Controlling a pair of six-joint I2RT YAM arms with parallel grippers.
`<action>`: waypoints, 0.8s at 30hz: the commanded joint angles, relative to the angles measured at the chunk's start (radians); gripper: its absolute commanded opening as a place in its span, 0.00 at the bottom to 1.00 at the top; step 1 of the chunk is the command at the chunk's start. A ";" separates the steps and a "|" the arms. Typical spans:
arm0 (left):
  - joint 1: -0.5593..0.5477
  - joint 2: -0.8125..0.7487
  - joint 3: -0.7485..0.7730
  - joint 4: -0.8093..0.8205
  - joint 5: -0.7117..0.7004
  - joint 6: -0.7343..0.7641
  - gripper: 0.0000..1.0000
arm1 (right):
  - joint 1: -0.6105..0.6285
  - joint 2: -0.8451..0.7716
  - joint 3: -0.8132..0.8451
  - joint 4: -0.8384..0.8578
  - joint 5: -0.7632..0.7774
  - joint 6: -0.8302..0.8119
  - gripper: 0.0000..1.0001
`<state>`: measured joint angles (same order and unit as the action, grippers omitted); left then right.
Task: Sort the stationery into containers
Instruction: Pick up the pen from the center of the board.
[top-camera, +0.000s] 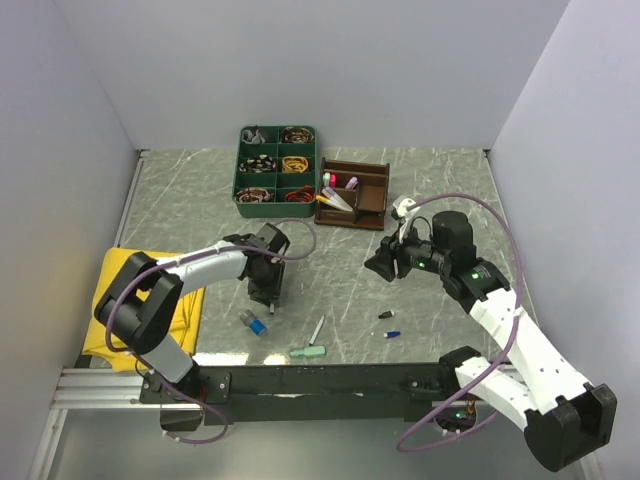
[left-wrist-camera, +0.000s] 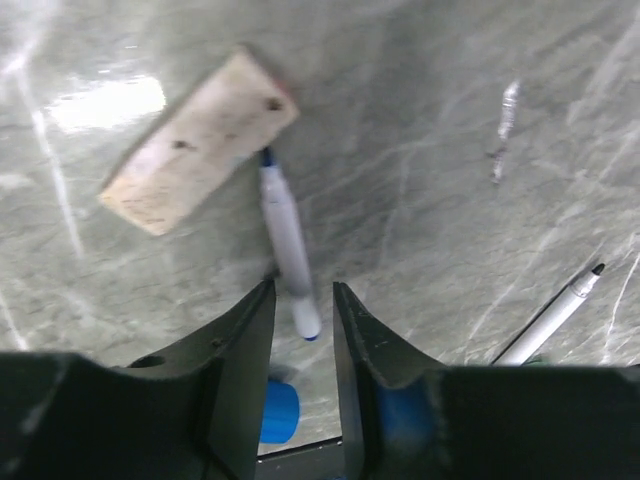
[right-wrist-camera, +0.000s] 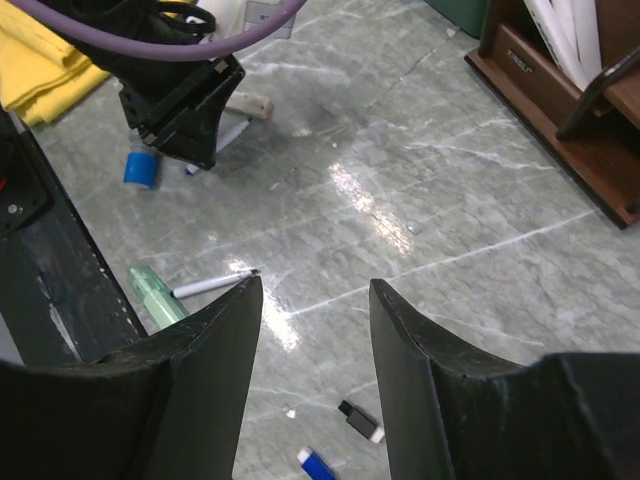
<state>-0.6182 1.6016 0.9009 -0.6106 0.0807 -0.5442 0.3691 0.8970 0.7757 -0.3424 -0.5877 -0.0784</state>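
Note:
My left gripper (top-camera: 267, 298) hangs low over the table, jaws open a little. In the left wrist view the left gripper (left-wrist-camera: 303, 300) straddles the lower end of a white pen with blue tips (left-wrist-camera: 287, 240), not clamped on it. A worn white eraser block (left-wrist-camera: 198, 141) touches the pen's far end. A blue cap (left-wrist-camera: 281, 411) lies under the fingers. My right gripper (top-camera: 385, 262) is open and empty above the table, right of centre. The brown wooden organiser (top-camera: 352, 193) stands at the back with several markers upright in it.
A green tray (top-camera: 277, 163) of small items stands left of the organiser. A yellow cloth (top-camera: 140, 300) lies at the left edge. Near the front lie a mint highlighter (top-camera: 308, 351), a silver pen (top-camera: 317, 329), a black bit (top-camera: 385, 314) and a blue bit (top-camera: 391, 333).

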 joint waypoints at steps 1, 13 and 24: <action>-0.044 0.040 0.001 -0.008 -0.045 -0.007 0.32 | -0.030 -0.032 0.008 -0.029 -0.020 -0.053 0.54; -0.115 0.159 -0.030 0.009 -0.078 -0.022 0.29 | -0.067 -0.128 -0.052 -0.148 -0.018 -0.255 0.56; -0.132 0.173 -0.025 0.043 -0.007 0.069 0.01 | -0.217 -0.093 -0.053 -0.573 -0.158 -0.912 0.59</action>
<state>-0.7258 1.6924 0.9722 -0.6777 0.0566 -0.5346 0.1864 0.7807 0.7013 -0.6876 -0.6708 -0.6514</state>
